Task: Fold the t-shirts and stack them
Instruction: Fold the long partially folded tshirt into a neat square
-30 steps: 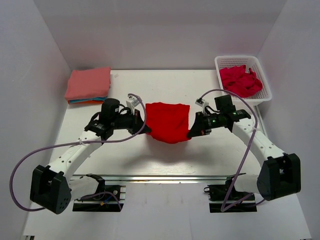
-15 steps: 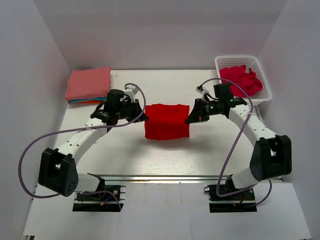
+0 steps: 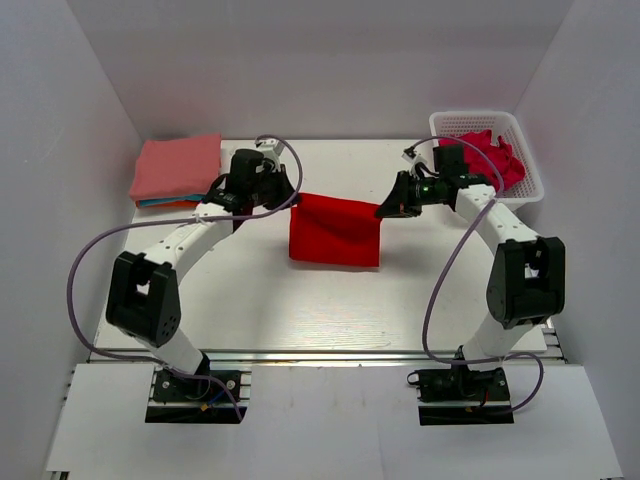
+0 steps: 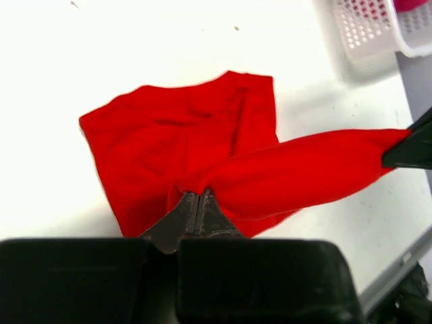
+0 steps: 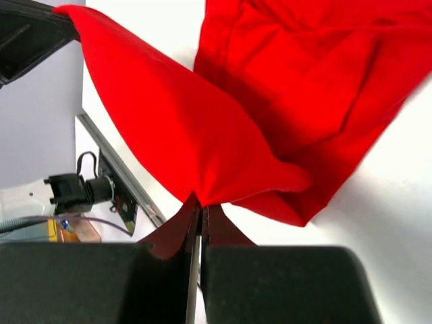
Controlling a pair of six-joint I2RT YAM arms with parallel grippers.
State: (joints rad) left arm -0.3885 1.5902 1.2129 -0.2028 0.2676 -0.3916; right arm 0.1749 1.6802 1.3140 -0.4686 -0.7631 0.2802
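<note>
A bright red t-shirt [image 3: 335, 230] hangs stretched between my two grippers over the middle of the table, its lower part resting on the surface. My left gripper [image 3: 292, 201] is shut on its left top corner; the left wrist view shows the jaws pinched on red cloth [image 4: 270, 169]. My right gripper [image 3: 382, 209] is shut on the right top corner, with cloth [image 5: 223, 121] bunched at the jaws in the right wrist view. A stack of folded shirts [image 3: 177, 168], salmon-pink on top with teal and orange edges below, lies at the back left. Crimson-pink shirts [image 3: 490, 158] lie crumpled in the basket.
A white plastic lattice basket [image 3: 525, 190] stands at the back right, also in the left wrist view [image 4: 368, 30]. White walls enclose the table on three sides. A metal rail runs along the near edge [image 3: 330, 352].
Both grippers have carried the red shirt away from the near edge toward the back of the table. The shirt is now pulled taut along its top edge and hangs flatter.
</note>
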